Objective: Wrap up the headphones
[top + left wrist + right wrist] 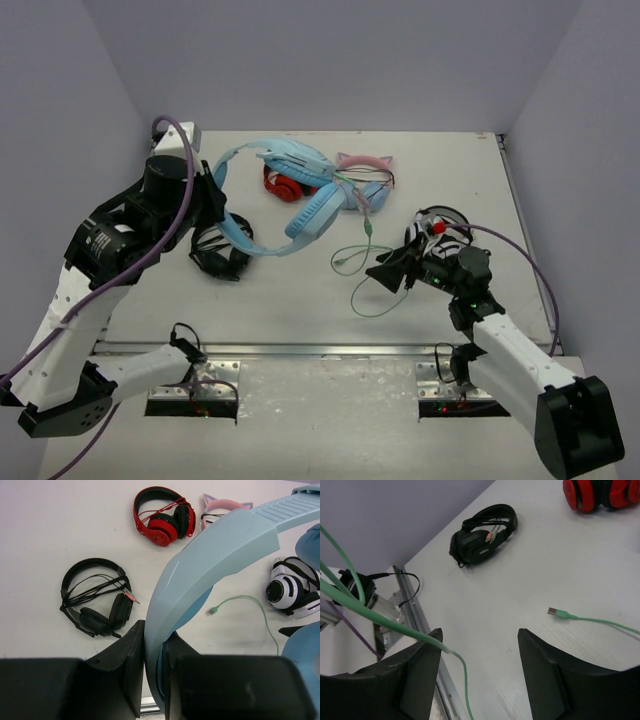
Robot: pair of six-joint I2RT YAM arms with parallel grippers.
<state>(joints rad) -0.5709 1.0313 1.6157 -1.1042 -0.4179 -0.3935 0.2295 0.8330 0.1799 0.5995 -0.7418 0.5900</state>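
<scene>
Currently the L gripper (155, 672) is clamped on the headphones (315, 210), fingers (127, 665) pinched tight on the wide blue headband (210, 555) w/ no gap showing. In the top view the L gripper sits at the left-centre of the table (300, 300), and the band arcs round it to the ear cups nearer the middle-back. Whether the cups rest on the table or hang just above it, can't tell.

R gripper (480, 645) has its jaws wide apart, gripping nothing. It hovers low over the right-centre of the table, pointing toward the L arm. The mint-green cable (370, 612) runs in from upper left of the R wrist view, crosses the top of one finger (415, 675) and drops down beside its inner edge. Cable plug (554, 612) lies flat on the table just ahead of the R gripper. From above, the cable lies in loose loops betw. the headphones and the R gripper.

Other sets around:
- black pair (97, 600), beside the L gripper
- red pair (165, 515), further back
- cat-ear pair (220, 505), next to the red one
- white-and-black pair (290, 587), by the R arm
</scene>
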